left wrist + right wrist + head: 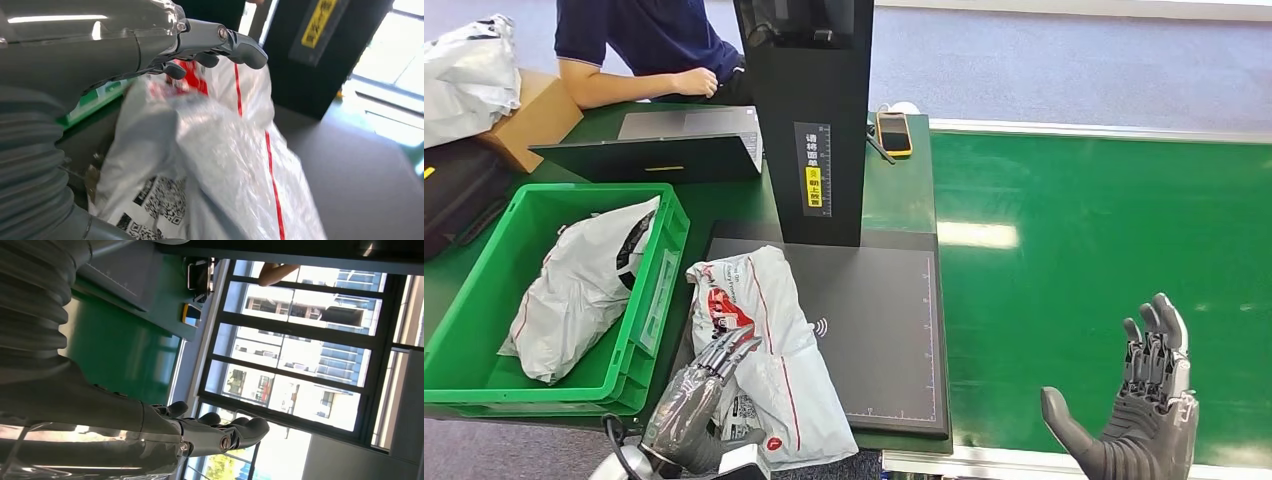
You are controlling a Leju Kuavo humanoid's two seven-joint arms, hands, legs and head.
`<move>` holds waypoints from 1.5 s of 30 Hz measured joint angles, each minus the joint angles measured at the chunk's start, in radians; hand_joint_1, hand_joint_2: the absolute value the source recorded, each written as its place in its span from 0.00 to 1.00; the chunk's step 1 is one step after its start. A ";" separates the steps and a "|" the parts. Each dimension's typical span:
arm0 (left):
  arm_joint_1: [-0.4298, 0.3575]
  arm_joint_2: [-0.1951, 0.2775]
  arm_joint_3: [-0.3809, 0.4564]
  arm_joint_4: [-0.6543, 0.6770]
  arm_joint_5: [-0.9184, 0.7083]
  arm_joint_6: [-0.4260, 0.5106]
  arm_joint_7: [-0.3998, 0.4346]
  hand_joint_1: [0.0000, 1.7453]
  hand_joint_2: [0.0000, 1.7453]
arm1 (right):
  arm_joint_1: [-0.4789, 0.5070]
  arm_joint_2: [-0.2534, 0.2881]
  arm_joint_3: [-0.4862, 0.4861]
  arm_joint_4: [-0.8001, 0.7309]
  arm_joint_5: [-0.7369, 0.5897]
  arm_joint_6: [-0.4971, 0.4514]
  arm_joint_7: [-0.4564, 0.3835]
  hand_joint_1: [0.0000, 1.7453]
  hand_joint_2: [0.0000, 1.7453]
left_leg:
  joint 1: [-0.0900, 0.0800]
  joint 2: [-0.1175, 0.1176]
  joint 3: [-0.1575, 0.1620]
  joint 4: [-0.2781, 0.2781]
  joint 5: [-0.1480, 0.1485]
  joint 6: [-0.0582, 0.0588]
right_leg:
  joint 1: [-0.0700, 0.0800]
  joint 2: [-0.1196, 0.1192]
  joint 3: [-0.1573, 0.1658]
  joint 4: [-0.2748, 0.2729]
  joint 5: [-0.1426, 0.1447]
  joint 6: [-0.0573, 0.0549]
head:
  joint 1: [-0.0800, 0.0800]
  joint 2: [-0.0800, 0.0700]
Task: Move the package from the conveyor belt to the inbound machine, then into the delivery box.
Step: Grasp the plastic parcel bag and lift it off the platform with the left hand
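Left hand (709, 385) on crinkled white package (769, 370), red-striped

Left hand (707, 385) cut off at the wrist by the head view's lower edge, palm hidden against the package (764, 350); hand open, not gripping it. Package's printed codes blurred in the left wrist view. Right hand (1139, 415) cropped below. Person (639, 45) cut off above the shoulders. Phone (894, 132) screen too small to read.
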 joint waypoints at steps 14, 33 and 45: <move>-0.054 -0.026 -0.051 0.161 0.031 -0.024 -0.011 0.00 1.00 | -0.050 0.000 0.000 0.040 -0.012 0.010 0.010 0.00 1.00 | 0.000 0.000 0.001 0.000 0.000 0.000 | 0.000 0.000 0.001 0.000 0.000 0.000 | 0.000 0.000; -0.057 -0.026 -0.061 0.183 0.008 0.018 0.028 1.00 1.00 | -0.104 -0.001 0.000 0.096 -0.033 0.021 0.016 0.00 1.00 | 0.000 0.000 0.002 0.000 0.000 0.000 | 0.000 0.000 0.002 0.000 0.000 0.000 | 0.000 0.000; -0.062 -0.030 -0.057 0.180 0.046 0.110 -0.090 1.00 1.00 | -0.082 -0.002 0.000 0.096 -0.037 0.013 0.017 0.00 1.00 | 0.000 0.000 0.002 0.000 0.000 0.000 | 0.000 0.000 0.001 0.000 0.000 0.000 | 0.000 0.000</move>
